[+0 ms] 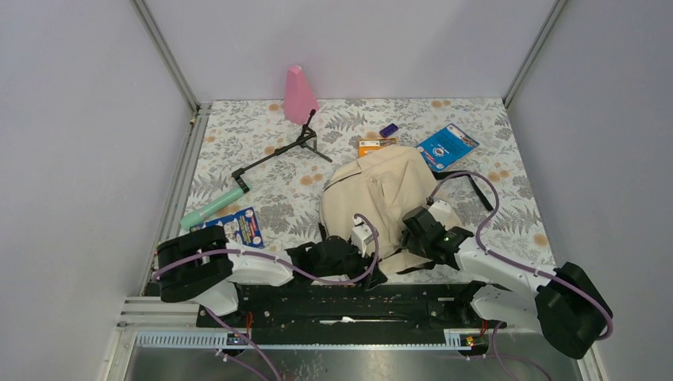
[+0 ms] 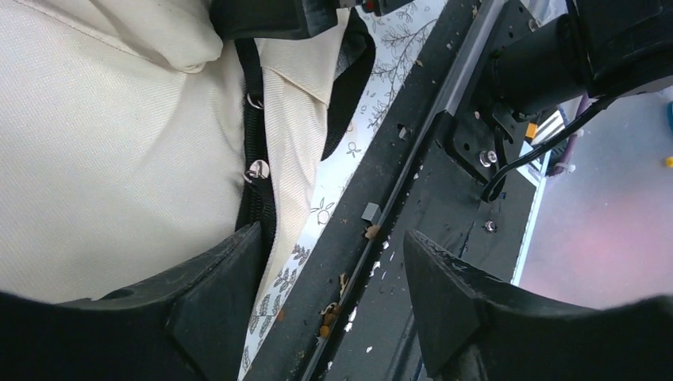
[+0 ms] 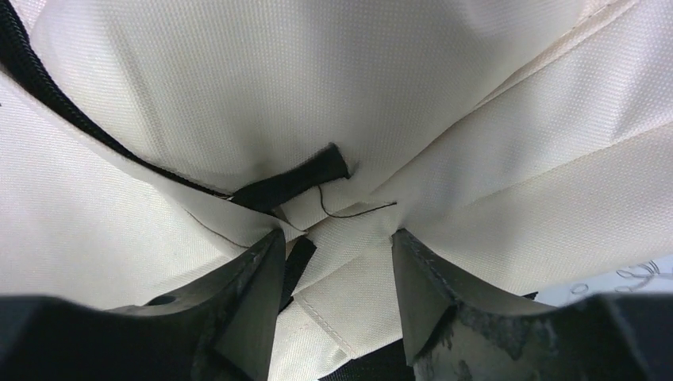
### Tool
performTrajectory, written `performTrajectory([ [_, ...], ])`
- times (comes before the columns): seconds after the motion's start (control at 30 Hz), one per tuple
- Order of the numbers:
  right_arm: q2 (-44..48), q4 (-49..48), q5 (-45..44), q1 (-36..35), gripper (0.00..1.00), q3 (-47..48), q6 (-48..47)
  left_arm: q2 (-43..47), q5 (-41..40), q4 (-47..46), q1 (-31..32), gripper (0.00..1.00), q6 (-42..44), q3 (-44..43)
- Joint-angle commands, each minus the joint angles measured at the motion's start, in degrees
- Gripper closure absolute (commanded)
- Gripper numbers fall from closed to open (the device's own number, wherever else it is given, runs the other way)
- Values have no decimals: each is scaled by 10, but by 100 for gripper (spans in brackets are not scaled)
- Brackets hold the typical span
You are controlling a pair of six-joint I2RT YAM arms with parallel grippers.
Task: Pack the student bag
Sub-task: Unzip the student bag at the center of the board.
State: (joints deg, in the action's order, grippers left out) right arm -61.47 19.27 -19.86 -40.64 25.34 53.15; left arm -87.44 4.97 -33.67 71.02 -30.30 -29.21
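The student bag (image 1: 381,194), cream fabric with black straps, lies slumped in the middle of the floral table. My right gripper (image 1: 414,228) presses into its near right side. In the right wrist view the right gripper (image 3: 336,238) is closing on a bunched fold of the bag's cream fabric (image 3: 357,270), and creases run out from both fingertips. My left gripper (image 1: 369,268) sits low at the bag's near edge. In the left wrist view the left gripper (image 2: 332,238) is open and holds nothing. Its left finger (image 2: 230,286) lies beside the bag's black zipper (image 2: 258,198).
A pink cone (image 1: 299,95), a black folding stand (image 1: 278,155), a green tube (image 1: 210,208) and a blue card (image 1: 242,226) lie to the left. An orange packet (image 1: 374,145), a small purple item (image 1: 389,129) and a blue booklet (image 1: 448,146) lie behind the bag. The black base rail (image 2: 413,159) runs along the near edge.
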Motion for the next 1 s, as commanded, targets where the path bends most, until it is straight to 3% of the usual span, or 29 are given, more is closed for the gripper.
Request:
performTrajectory([
  [0.0,-40,-68,-6,11,47,13,-27,47,-41,53,13,33,-14,-28],
  [0.17,-9,-41,13,11,48,19,-38,52,-125,180,6,28,-4,-100],
  [0.47,144,110,-35,13,11,-22,6,42,-129,177,-5,28,-1,-94],
  [0.7,199,135,-25,17,9,-71,74,44,-159,192,-16,31,-9,-93],
  [0.87,204,77,-24,18,10,-98,98,34,-141,197,-31,54,-31,-93],
  [0.97,192,33,-30,19,16,-109,97,35,-110,177,-31,62,-35,-78],
])
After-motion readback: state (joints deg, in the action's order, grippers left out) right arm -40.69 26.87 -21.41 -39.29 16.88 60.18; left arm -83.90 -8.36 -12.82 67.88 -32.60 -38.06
